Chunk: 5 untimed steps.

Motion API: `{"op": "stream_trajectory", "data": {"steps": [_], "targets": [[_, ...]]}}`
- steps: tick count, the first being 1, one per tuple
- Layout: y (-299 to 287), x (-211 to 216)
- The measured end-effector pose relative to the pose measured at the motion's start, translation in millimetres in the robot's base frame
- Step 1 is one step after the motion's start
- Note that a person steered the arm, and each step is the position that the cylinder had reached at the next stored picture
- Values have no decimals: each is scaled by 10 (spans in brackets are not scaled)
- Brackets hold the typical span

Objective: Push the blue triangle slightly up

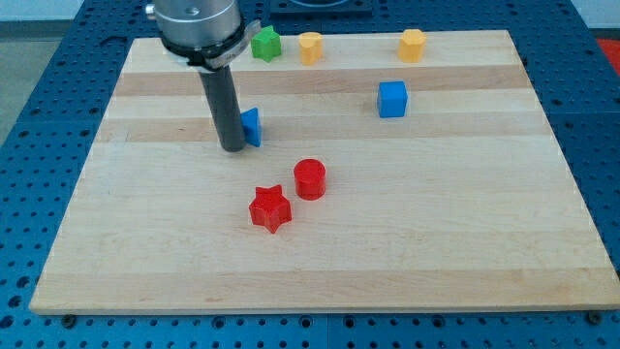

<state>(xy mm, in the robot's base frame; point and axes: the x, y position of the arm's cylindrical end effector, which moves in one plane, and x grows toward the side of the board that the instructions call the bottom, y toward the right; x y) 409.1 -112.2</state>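
The blue triangle [252, 127] lies on the wooden board [320, 252], left of centre and partly hidden by my rod. My tip [232, 148] touches the board at the triangle's left side, right against it and slightly toward the view's bottom. Only the triangle's right part shows.
A blue cube [391, 99] sits to the right. A red cylinder [309, 179] and a red star [270, 208] lie below the triangle. A green star [264, 44], a yellow block [310, 47] and another yellow block [412, 45] line the top edge.
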Motion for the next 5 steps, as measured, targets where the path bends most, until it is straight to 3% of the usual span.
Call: {"op": "stream_trajectory", "data": {"steps": [5], "targets": [[128, -506]]}}
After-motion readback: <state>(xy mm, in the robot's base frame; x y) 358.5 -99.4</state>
